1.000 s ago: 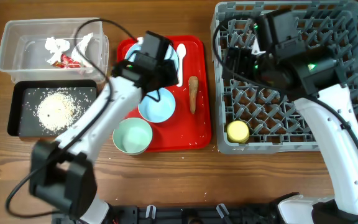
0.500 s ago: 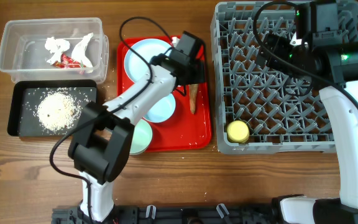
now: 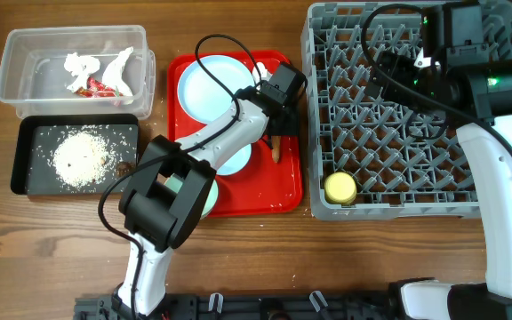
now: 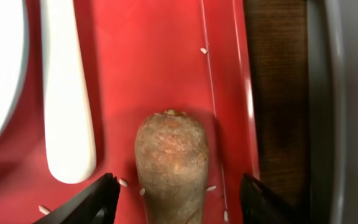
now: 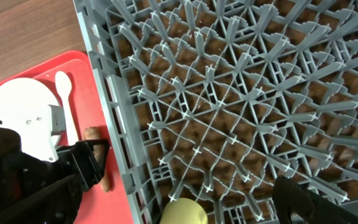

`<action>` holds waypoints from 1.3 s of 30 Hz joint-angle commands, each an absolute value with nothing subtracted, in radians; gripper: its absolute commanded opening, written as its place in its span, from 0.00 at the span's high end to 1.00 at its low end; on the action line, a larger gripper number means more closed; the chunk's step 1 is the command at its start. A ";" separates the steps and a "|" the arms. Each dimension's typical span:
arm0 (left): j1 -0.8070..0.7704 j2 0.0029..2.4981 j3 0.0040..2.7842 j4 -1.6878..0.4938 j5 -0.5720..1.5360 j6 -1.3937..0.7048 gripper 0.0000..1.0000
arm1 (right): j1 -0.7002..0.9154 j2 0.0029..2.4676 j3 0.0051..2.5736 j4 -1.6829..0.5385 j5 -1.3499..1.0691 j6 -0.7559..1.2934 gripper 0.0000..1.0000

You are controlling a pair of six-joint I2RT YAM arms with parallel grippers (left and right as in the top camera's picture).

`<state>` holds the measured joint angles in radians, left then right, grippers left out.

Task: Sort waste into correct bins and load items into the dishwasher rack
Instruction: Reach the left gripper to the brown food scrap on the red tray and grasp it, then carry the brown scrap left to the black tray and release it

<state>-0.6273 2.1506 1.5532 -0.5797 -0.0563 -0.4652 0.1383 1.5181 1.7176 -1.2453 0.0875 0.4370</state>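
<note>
Our left gripper stands half-open astride the brown stick-shaped food piece by the flat red serving tray's right edge. If we close off-centre, it may roll toward the white plastic spoon. Our right gripper hangs wide open.

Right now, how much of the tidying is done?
Done: crumpled white paper and red-and-white wrapper in the clear plastic tub, white rice-like crumbs in the black tray, small yellow cup in the grey plastic rack. In hand: the left jaws, open, straddle the brown stick-shaped food piece on the red tray. Left: pale blue plate, pale blue bowl, mint-green bowl, white plastic spoon.
</note>
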 commanded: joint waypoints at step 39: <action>0.010 1.703 1.653 -1.165 -0.178 -0.457 0.96 | 0.138 1.498 1.732 -1.238 0.105 0.393 0.00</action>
